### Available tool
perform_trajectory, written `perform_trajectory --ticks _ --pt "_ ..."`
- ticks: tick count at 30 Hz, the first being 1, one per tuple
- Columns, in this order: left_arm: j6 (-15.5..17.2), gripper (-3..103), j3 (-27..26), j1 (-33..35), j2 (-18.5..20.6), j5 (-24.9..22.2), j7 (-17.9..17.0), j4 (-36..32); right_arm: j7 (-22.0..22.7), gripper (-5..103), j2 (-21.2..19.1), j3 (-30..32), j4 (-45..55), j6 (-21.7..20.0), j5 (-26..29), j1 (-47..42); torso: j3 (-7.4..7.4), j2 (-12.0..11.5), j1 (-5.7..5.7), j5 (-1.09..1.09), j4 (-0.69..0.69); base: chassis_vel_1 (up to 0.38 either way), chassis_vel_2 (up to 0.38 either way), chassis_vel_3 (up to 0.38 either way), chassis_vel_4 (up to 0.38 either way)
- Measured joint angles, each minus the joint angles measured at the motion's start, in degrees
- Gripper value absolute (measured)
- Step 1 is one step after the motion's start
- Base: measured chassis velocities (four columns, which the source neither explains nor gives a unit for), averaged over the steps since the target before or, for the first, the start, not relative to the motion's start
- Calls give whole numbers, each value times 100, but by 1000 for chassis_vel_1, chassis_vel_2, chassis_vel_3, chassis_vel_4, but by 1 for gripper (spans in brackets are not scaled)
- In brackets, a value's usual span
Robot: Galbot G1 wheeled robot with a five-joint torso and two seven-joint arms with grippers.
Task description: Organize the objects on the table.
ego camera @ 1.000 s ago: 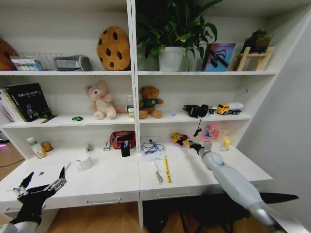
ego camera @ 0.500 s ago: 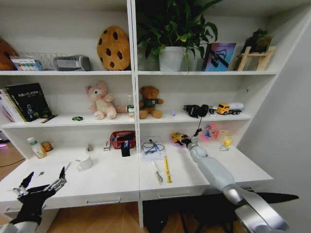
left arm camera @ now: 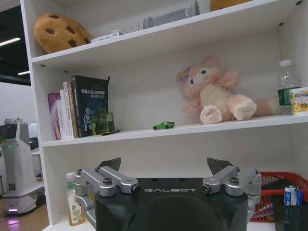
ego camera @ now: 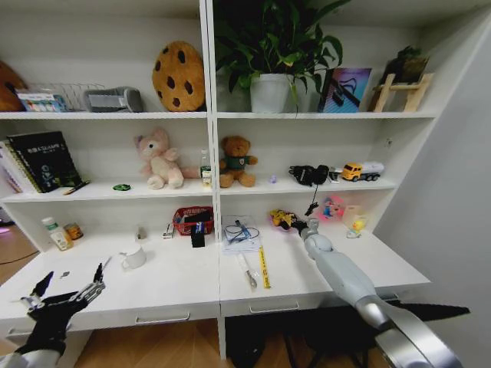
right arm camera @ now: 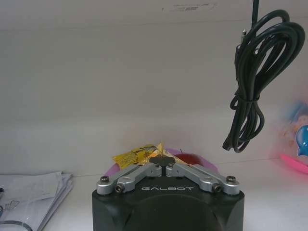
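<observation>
On the white desk (ego camera: 176, 285) lie a white mug (ego camera: 134, 257), a yellow ruler (ego camera: 263, 267), a pen (ego camera: 247, 273) and two small bottles (ego camera: 55, 233). A tiny green toy car (ego camera: 121, 187) sits on the shelf above, beside the books; the left wrist view shows the car (left arm camera: 163, 125) too. My right gripper (ego camera: 301, 227) reaches to the back of the desk, at a purple bowl of yellow snack packets. Its fingers are shut, tips (right arm camera: 162, 164) meeting just in front of the yellow packets (right arm camera: 137, 155). My left gripper (ego camera: 65, 295) is held open above the desk's front left edge, and the wrist view shows the gripper (left arm camera: 166, 166) holding nothing.
A red basket (ego camera: 193, 220) and a stack of papers (ego camera: 241, 234) stand mid-desk. A black cable (right arm camera: 252, 82) hangs from the shelf beside my right gripper. Pink toys (ego camera: 333, 208) sit to its right. Plush bears, books and a potted plant fill the shelves.
My right gripper moved in toward the purple bowl of snack packets at the back of the desk, then eased slightly back. The left arm has not moved.
</observation>
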Motion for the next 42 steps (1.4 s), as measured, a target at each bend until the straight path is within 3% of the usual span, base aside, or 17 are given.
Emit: perform_trajectory --ticks 10,13,18,21,22,23,26,27,29,32,33,36,37,39,42 --pt "0 98 0 0 0 0 0 0 87 -2 -66 75 35 -19 -16 -68 1 -1 3 0 0 -14 16 14 -10" --pt "0 98 0 0 0 0 0 0 108 3 -62 90 -30 29 -16 -57 1 -1 2 0 0 0 0 0 0" --pt "0 98 0 0 0 0 0 0 76 24 -111 132 -70 155 10 -115 0 0 0 0 0 0 0 0 0" --pt "0 98 0 0 0 0 0 0 73 24 -180 152 36 176 5 -235 0 -1 1 1 0 0 0 0 0" --pt "0 98 0 0 0 0 0 0 78 40 -252 178 184 177 -14 -346 0 -1 1 1 0 0 0 0 0" --pt "0 98 0 0 0 0 0 0 78 40 -252 178 184 177 -14 -346 0 -1 1 1 0 0 0 0 0" --pt "0 98 0 0 0 0 0 0 94 45 -464 240 624 132 -82 -629 0 -1 1 0 0 0 0 0 0" --pt "0 98 0 0 0 0 0 0 127 56 -610 319 1036 69 -113 -854 0 -1 1 1 -1 0 0 0 0" --pt "0 98 0 0 0 0 0 0 162 56 -681 369 1253 30 -113 -970 0 0 1 1 0 0 0 0 0" --pt "1 98 0 0 0 0 0 -1 585 73 -1100 909 2707 -378 -245 -1900 0 0 0 1 1 0 0 0 0" --pt "1 98 0 0 0 0 0 -1 585 73 -1100 909 2707 -378 -245 -1900 0 0 0 1 1 0 0 0 0" --pt "1 98 0 0 0 0 -1 -1 877 89 -1358 1596 3796 -580 -241 -2915 0 0 0 2 -2 0 0 0 0" --pt "1 98 0 0 0 0 -1 -1 877 89 -1358 1596 3796 -580 -241 -2915 0 0 0 2 -2 0 0 0 0" --pt "1 98 0 0 0 0 -2 0 1198 97 -1432 2064 4737 -617 -423 -3691 -1 0 0 -1 -1 0 0 0 0" --pt "1 98 0 0 0 0 0 0 1487 100 -1408 2432 5369 -615 -513 -4374 -1 0 0 -2 1 0 0 0 0"
